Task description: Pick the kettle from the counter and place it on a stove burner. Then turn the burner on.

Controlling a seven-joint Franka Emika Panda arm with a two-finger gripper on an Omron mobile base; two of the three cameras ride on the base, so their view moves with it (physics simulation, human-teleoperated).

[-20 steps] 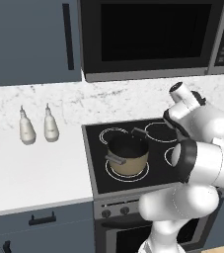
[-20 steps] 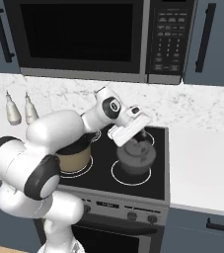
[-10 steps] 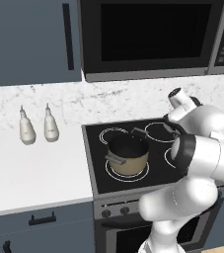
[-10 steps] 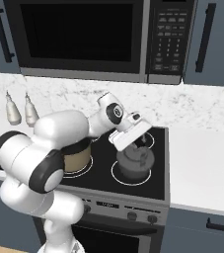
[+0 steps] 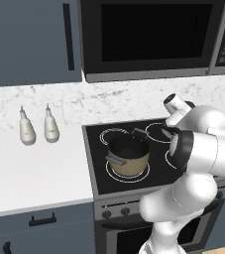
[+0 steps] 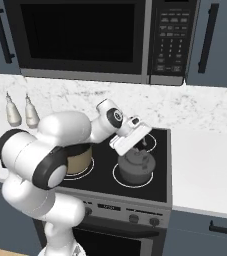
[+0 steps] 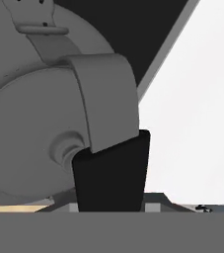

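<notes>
Now the kettle (image 6: 135, 167) sits on the large burner (image 6: 119, 180) at the cooktop's (image 6: 157, 187) front right, seen from the right base view. Hovering at its 12 o'clock, the gripper (image 6: 141, 143) reaches down to the arched handle (image 7: 101, 101); whether the jaws are apart or clamped on it I cannot tell. At the kettle's 9 o'clock stands the tan pot (image 5: 129, 157). 2 bottles (image 5: 36, 125) rest on the counter (image 5: 32, 173), well apart.

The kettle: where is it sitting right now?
In the right base view the kettle sits on the front right stove burner of the black cooktop, right of the tan pot, with the gripper directly above its handle.
</notes>
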